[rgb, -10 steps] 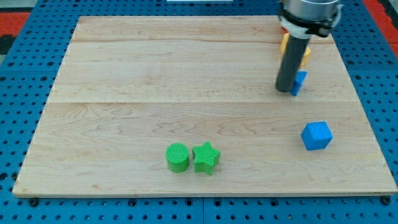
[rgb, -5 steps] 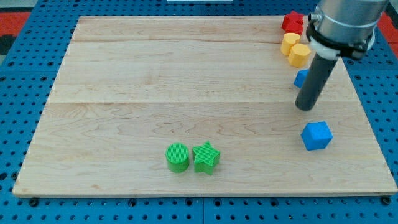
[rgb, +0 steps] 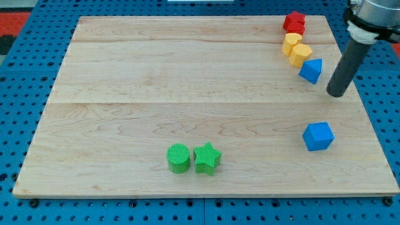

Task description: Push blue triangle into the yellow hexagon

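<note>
The blue triangle point(rgb: 311, 70) lies near the board's right edge, touching the lower right side of the yellow hexagon point(rgb: 300, 55). A second yellow block point(rgb: 291, 42) sits just above the hexagon, and a red block point(rgb: 294, 22) above that. My tip point(rgb: 337, 93) is on the board to the right of and slightly below the blue triangle, apart from it by a small gap.
A blue cube point(rgb: 318, 135) sits below my tip near the right edge. A green cylinder point(rgb: 179, 157) and a green star point(rgb: 207, 158) stand a narrow gap apart at the bottom middle. The wooden board point(rgb: 156, 94) lies on a blue pegboard.
My tip moved from the left of the blue triangle, round below it, to its right. The blue triangle shifted up and to the right against the yellow hexagon.
</note>
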Robot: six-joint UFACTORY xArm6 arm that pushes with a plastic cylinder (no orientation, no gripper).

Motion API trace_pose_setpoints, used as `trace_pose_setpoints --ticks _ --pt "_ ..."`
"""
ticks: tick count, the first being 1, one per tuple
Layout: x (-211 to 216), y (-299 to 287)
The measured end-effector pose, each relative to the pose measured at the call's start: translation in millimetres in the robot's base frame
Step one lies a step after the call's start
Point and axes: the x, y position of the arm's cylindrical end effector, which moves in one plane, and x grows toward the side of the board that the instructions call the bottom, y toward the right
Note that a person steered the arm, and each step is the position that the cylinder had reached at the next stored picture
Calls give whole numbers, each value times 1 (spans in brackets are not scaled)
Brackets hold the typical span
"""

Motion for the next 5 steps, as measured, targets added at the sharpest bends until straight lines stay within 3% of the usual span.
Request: trace_pose_setpoints --ticks 2,5 --pt "-38 -6" --pt "-14 -19"
